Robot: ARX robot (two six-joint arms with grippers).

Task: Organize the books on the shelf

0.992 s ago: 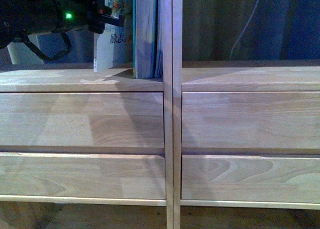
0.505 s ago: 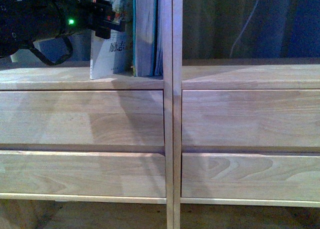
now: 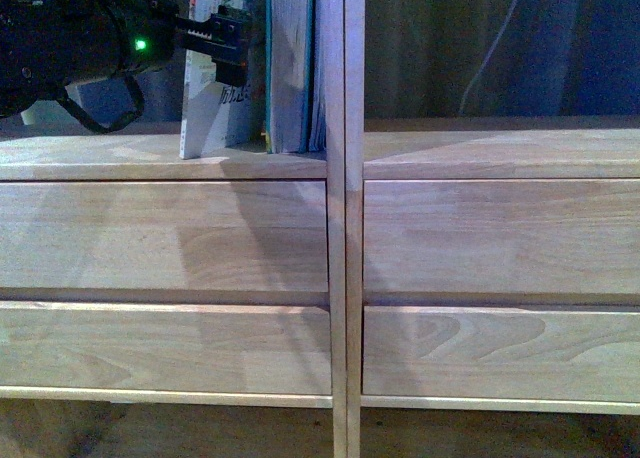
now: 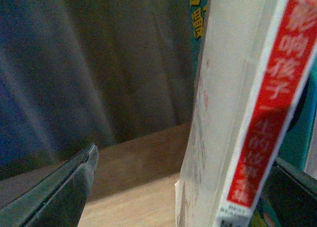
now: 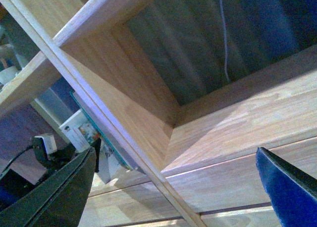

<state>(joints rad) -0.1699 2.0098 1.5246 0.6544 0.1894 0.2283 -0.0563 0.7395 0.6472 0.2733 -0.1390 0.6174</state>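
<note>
Books are standing in the left compartment of the pale shelf (image 3: 160, 158), beside its centre post. The left gripper (image 3: 228, 46) is reaching in with its jaws spread around the white book (image 3: 215, 108); the wrist view shows one finger (image 4: 59, 192) apart from the cover. To do this step well, it should be pushing the white book upright against the teal book (image 3: 290, 68), gently. The right gripper (image 5: 173, 187) is hanging open at the empty right compartment.

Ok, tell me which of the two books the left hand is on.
The thinner white book, standing left of the thick teal book. The left hand is at its cover; the teal one stands against the shelf's divider.
</note>
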